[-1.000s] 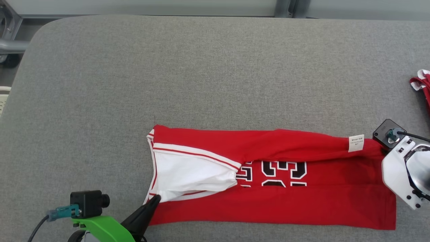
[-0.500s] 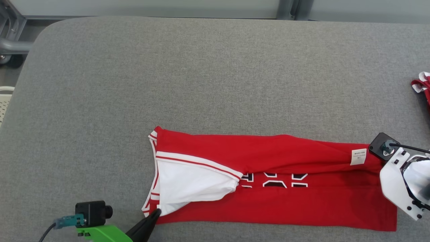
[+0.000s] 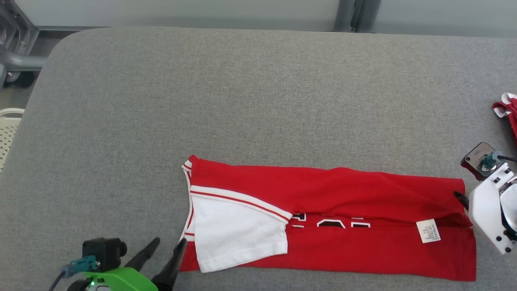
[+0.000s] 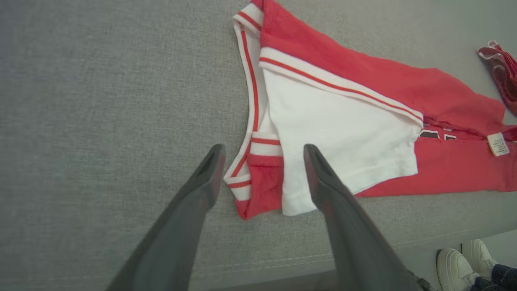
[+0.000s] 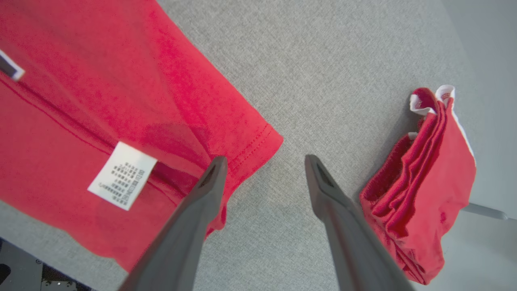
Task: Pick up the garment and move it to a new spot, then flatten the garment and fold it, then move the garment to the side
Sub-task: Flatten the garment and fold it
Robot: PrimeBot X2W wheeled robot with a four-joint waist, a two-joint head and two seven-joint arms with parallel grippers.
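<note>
Trouble is likeliest at the near edge, where the left hand (image 3: 169,241) stands wide open with nothing in it. One finger is over bare grey surface (image 3: 258,101) and the other over the hem of the white sleeve (image 3: 238,230); whether that finger touches the cloth I cannot tell. If it drags as the hand lifts away, it could flick the sleeve back or pull the striped corner out of line. The garment (image 3: 363,190) lies folded lengthways into a long red band near the front of the surface, its printed number peeping through the gap between the two flaps. A pinch for the next fold that catches only the top layer would likely peel that flap open instead of carrying the whole band over. Its care label (image 3: 428,231) lies loose on top and may end up showing. At the band's right end the right hand (image 5: 265,160) is equally wide open and empty, one finger over the hem corner, the other over bare surface. Just beyond it sits a second red garment (image 5: 420,182), folded; a wide sweep there might snag it.
</note>
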